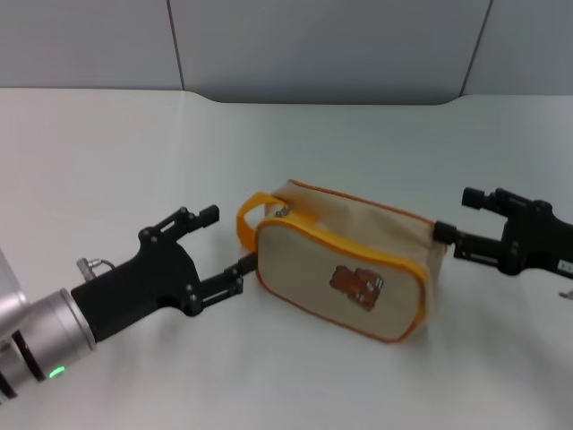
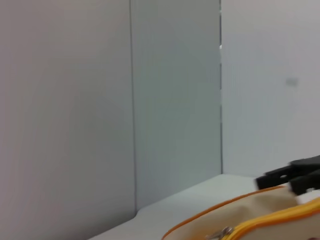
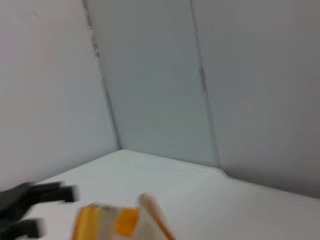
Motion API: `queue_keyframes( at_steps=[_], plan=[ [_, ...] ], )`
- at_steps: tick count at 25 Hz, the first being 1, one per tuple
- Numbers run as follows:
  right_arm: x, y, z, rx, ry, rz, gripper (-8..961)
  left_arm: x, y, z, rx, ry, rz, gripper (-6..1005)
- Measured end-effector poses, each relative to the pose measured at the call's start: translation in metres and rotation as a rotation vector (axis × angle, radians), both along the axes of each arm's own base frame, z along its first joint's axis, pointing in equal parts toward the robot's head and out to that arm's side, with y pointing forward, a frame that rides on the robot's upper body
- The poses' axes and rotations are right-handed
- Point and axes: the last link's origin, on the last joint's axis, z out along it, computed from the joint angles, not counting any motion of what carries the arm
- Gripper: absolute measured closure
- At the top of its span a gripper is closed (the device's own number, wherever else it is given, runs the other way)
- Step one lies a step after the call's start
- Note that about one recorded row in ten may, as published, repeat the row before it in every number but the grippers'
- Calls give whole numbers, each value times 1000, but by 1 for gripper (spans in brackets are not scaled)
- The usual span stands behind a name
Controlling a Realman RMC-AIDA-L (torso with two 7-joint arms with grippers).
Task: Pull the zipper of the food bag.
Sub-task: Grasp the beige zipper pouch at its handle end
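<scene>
The food bag point(image 1: 345, 269) lies on the white table point(image 1: 107, 152), bear print facing me, its orange loop handle point(image 1: 250, 211) at its left end. A small silver zipper pull point(image 1: 283, 212) shows on top near the handle. In the left wrist view the yellow zipper strip point(image 2: 280, 217) and the pull point(image 2: 222, 232) show. My left gripper point(image 1: 228, 244) is open at the bag's left end, its lower finger close to the bag. My right gripper point(image 1: 457, 217) is open at the bag's right end, its lower finger at the corner. The bag's end point(image 3: 115, 220) shows in the right wrist view.
Grey wall panels point(image 1: 313, 45) stand behind the table's far edge. Bare table lies in front of and behind the bag. The left wrist view shows my right gripper point(image 2: 295, 177) beyond the bag; the right wrist view shows my left gripper point(image 3: 30, 200).
</scene>
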Motion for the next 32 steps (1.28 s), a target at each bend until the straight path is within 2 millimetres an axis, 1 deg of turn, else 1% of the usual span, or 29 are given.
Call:
queue_keyframes(
  at_steps=[4, 7, 9, 11, 12, 13, 15, 17, 20, 23, 25, 29, 32],
  plan=[
    [-1, 11, 3, 91, 15, -19, 133, 1, -9, -1, -30, -24, -16, 273],
    [-5, 16, 6, 137, 52, -16, 134, 0, -11, -4, -40, -23, -4, 277],
    [-8, 17, 10, 163, 80, -8, 134, 0, -11, -8, -38, -36, 21, 279],
    [-8, 12, 15, 183, 114, 4, 134, 1, -11, -15, -36, -42, 53, 282],
    [-7, 3, 19, 195, 147, 22, 134, 1, -12, -21, -36, -33, 66, 283],
    [-7, 3, 19, 195, 147, 22, 134, 1, -12, -27, -26, -12, 74, 284],
    [-6, -8, 20, 200, 159, 50, 134, 3, -12, -40, 8, 27, 93, 287],
    [-4, -18, 21, 194, 154, 82, 133, 6, -9, -48, 49, 45, 121, 289],
    [-4, -34, 17, 156, 138, 144, 133, 9, -5, -54, 60, 54, 150, 293],
    [-5, -50, 10, 95, 119, 214, 133, 14, 1, -57, 43, 64, 141, 296],
    [-5, -57, 6, 55, 109, 241, 134, 17, 2, -59, 37, 67, 133, 299],
    [-4, -62, 0, -8, 90, 252, 134, 21, 3, -61, 20, 74, 107, 304],
    [-4, -62, -2, -19, 85, 253, 133, 22, 5, -61, 23, 82, 106, 308]
  ],
)
